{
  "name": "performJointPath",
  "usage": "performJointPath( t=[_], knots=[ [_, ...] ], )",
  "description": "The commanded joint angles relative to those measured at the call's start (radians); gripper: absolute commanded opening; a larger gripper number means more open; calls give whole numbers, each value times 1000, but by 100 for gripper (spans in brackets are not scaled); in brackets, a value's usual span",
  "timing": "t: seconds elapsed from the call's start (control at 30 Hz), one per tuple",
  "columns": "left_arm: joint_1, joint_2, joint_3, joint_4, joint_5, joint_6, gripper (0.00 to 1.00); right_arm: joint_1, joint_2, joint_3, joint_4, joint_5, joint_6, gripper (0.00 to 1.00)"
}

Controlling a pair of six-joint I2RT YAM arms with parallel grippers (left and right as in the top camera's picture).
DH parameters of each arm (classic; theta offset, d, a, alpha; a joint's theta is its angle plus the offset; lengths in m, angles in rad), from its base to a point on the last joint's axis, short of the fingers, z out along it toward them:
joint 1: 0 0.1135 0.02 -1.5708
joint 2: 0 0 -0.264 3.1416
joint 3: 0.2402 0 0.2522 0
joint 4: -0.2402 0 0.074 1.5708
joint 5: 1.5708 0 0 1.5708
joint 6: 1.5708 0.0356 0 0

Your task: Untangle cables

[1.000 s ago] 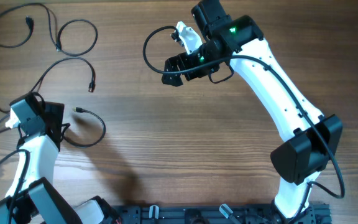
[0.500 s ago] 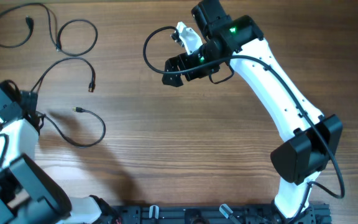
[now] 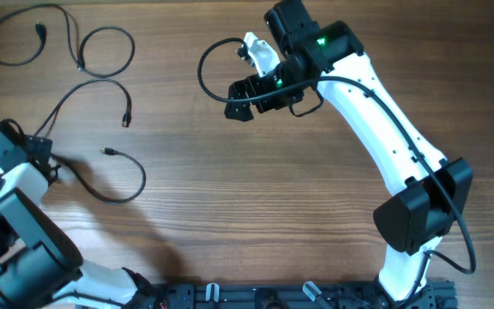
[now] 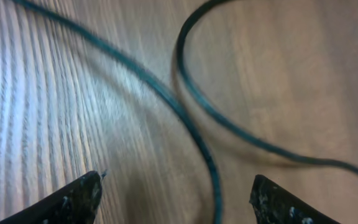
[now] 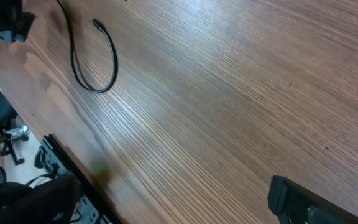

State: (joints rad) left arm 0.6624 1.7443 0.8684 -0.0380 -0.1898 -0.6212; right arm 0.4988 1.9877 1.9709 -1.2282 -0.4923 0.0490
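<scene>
Several thin black cables lie spread at the table's left. One loop (image 3: 20, 39) and a second loop (image 3: 105, 51) are at the far left back. A cable with a plug end (image 3: 127, 118) runs toward my left gripper (image 3: 45, 159). Another cable (image 3: 135, 182) curves from its plug back to that gripper. In the left wrist view the left gripper (image 4: 179, 196) is open just above the wood, with one cable strand (image 4: 213, 183) between its fingertips and a second strand (image 4: 229, 124) curving beside it. My right gripper (image 3: 234, 99) is open and empty above the table's back middle, and shows open in its wrist view (image 5: 166, 199).
A black wire loop (image 3: 201, 73) hangs by the right wrist beside its white camera mount (image 3: 257, 50). The right wrist view shows the curved cable (image 5: 95, 62) far off and the table's front edge (image 5: 61, 155) with a rail below.
My left arm has swung to the left toward the table's edge. The curved cable has stayed where it was. The right arm has not moved.
</scene>
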Motion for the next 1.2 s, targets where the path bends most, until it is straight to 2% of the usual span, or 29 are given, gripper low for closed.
performJointPath(
  t=[0.0,0.3,0.4,0.47,0.6,0.8,0.97,1.17],
  knots=[
    [2,42,4,25,-9,42,77,8,-7,15,-9,-2,7,100],
    [2,84,4,76,23,42,52,11,-7,15,-10,-2,31,100],
    [2,95,4,69,-4,42,34,11,-7,15,-15,-2,31,100],
    [5,95,4,69,-9,42,31,11,-7,15,-15,-2,31,100],
    [23,95,4,61,-14,42,10,11,-7,15,-15,-2,31,100],
    [73,77,5,34,-14,42,4,11,-7,15,-16,-1,30,100],
    [119,29,5,20,-9,25,4,11,-7,15,-14,-1,29,100],
    [121,4,5,15,52,-144,4,11,-7,15,-15,-1,29,100]
  ],
)
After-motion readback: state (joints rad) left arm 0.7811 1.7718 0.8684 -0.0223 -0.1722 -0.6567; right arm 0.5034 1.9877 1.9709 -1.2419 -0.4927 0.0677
